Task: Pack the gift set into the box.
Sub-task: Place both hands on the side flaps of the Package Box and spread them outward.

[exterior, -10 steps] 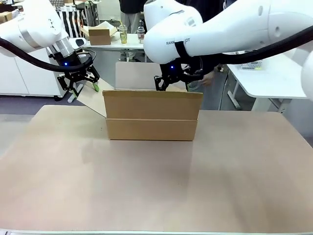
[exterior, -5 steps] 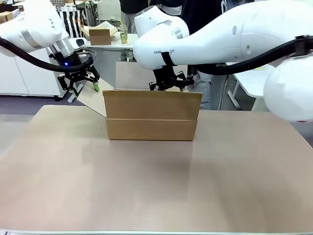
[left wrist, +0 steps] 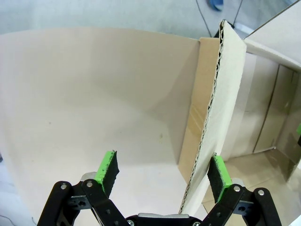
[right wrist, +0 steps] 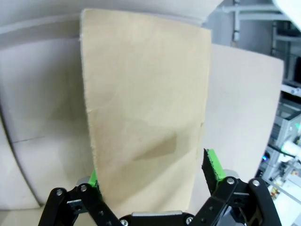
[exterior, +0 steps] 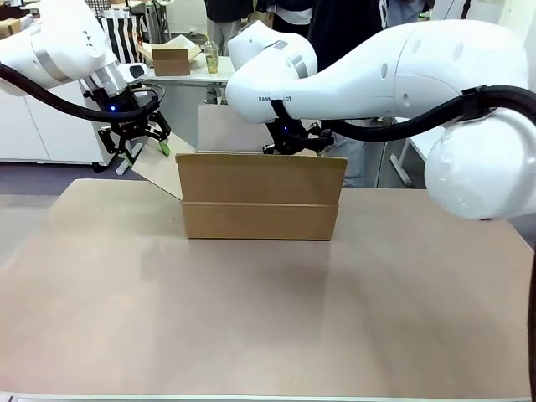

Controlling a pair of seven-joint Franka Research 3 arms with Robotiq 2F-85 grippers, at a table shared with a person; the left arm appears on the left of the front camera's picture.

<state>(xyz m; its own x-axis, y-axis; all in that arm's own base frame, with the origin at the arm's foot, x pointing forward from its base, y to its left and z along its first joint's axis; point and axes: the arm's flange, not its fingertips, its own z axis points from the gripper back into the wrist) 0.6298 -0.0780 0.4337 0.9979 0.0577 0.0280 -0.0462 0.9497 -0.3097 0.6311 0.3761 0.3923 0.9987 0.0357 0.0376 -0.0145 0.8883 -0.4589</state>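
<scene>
The box [exterior: 260, 203] stands open at the far middle of the table, its near flap upright and its left flap [exterior: 159, 170] slanting outward. My left gripper [exterior: 136, 141] hovers at that left flap, open. In the left wrist view the flap's corrugated edge [left wrist: 210, 108] runs between the fingers, close to the right pad [left wrist: 220, 171] of the left gripper [left wrist: 162, 162]. My right gripper [exterior: 295, 147] hangs over the box's back edge. The right gripper [right wrist: 153, 169] is open, and a tan flap [right wrist: 146, 108] covers its left finger. The gift set is out of view.
The tan table [exterior: 251, 318] stretches wide in front of the box. Behind it a person in dark clothes [exterior: 343, 33] stands at the far side. White tables stand farther back, one with a small brown box [exterior: 172, 60] and cups.
My right arm has dipped a little over the back of the box, its gripper moving with it. The left gripper and the box have stayed put.
</scene>
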